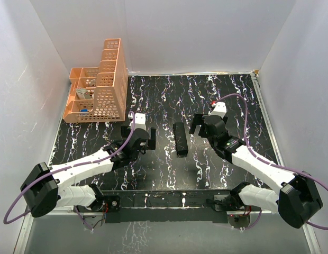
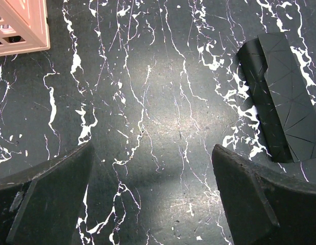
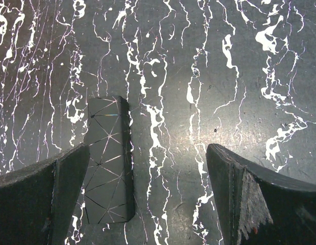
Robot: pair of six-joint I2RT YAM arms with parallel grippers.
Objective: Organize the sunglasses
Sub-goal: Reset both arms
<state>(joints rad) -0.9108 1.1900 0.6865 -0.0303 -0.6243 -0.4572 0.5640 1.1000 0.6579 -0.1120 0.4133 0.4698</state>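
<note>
**Both grippers wide open beside the black case; sunglasses not made out**

The black marbled table fills the top view, white-walled on three sides. At its 10 o'clock corner stands an orange lattice basket with stepped compartments. The left arm reaches in from 7 o'clock and the right arm from 5 o'clock, both ending near the middle.

Between them a black oblong case lies flat, its long axis running 12 to 6 o'clock.

The left gripper sits at the case's 9 o'clock, fingers spread wide and holding nothing. In its wrist view the case shows at 2 o'clock and a basket corner at 11 o'clock. The right gripper sits at the case's 2 o'clock, equally wide and empty. Its wrist view has the case at 8 o'clock, just beside one finger.

A small blue item lies in a near basket compartment, too small to identify. Where the sunglasses are cannot be told.
</note>
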